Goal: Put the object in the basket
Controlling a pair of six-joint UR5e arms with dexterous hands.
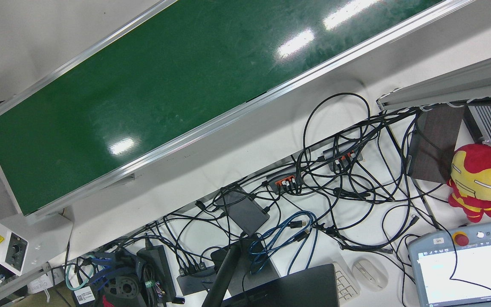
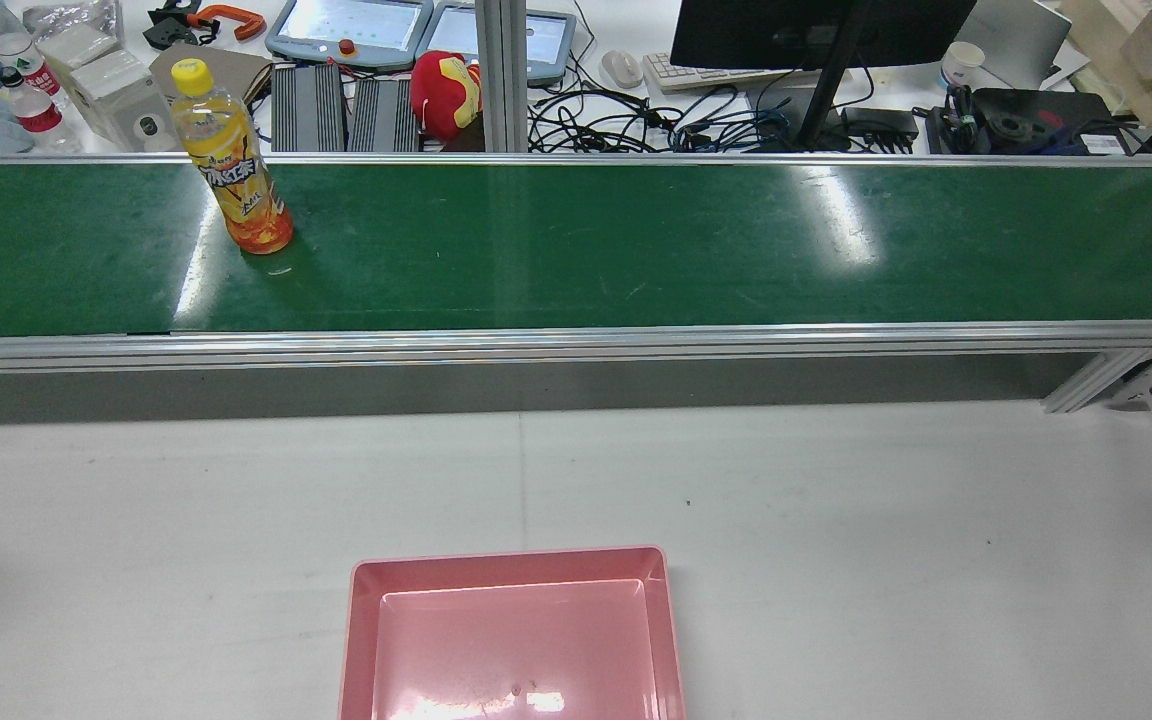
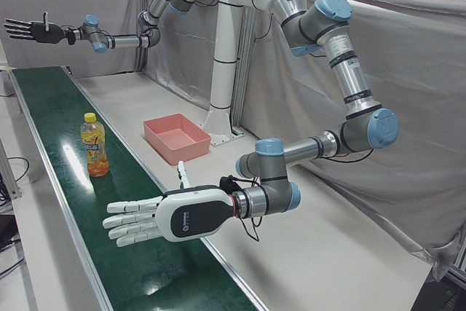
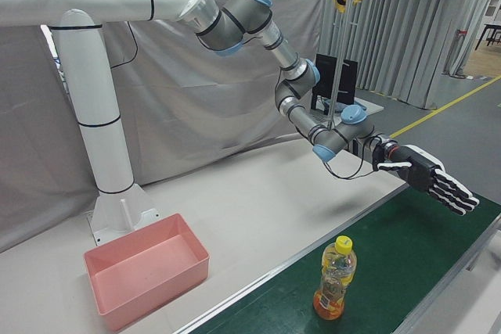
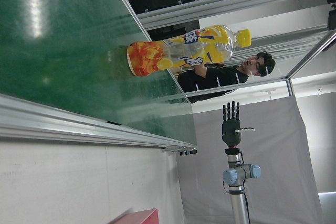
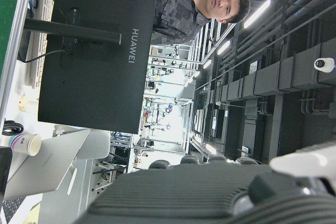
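Note:
An orange drink bottle [image 2: 236, 165] with a yellow cap stands upright on the green belt [image 2: 636, 250], toward its left end. It also shows in the left-front view [image 3: 93, 146], the right-front view [image 4: 335, 278] and the left hand view [image 5: 186, 53]. The empty pink basket [image 2: 506, 557] sits on the white table before the pedestal [image 3: 178, 143]. My left hand [image 3: 156, 220] is open, fingers spread, hovering over the belt short of the bottle and apart from it [image 4: 427, 177]. My right hand [image 3: 29, 30] is open, raised high at the belt's far end [image 5: 231, 124].
A metal rail [image 2: 576, 340] borders the belt on the table side. Beyond the belt a desk holds cables [image 1: 335, 179], a monitor [image 2: 816, 30], teach pendants [image 1: 467, 264] and a red plush toy [image 1: 480, 179]. A white pedestal [image 4: 102, 115] stands behind the basket.

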